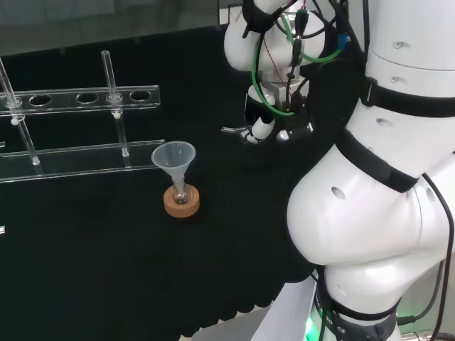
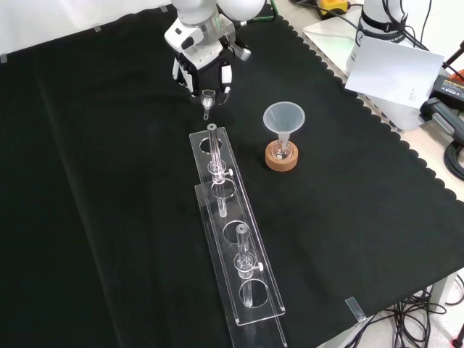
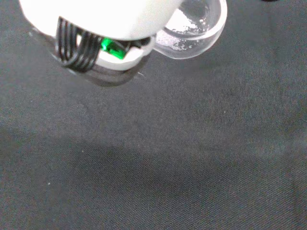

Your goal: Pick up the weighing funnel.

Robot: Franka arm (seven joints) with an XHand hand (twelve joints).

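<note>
The weighing funnel (image 2: 208, 101) is a small clear scoop with a short stem. It hangs above the black cloth, pinched between the fingers of my black and white hand (image 2: 203, 67). In the head view the hand (image 1: 266, 128) is right of the big funnel and the weighing funnel's stem (image 1: 232, 131) points left out of it. The wrist view shows the weighing funnel's round cup (image 3: 192, 26) close by the hand (image 3: 110, 19), with white grains in it and bare cloth below.
The big funnel (image 2: 283, 118) stands in a small flask on a cork ring (image 2: 281, 158), right of the hand in the front view. A clear rack (image 2: 232, 232) with glass tubes stretches from just below the hand toward the near edge.
</note>
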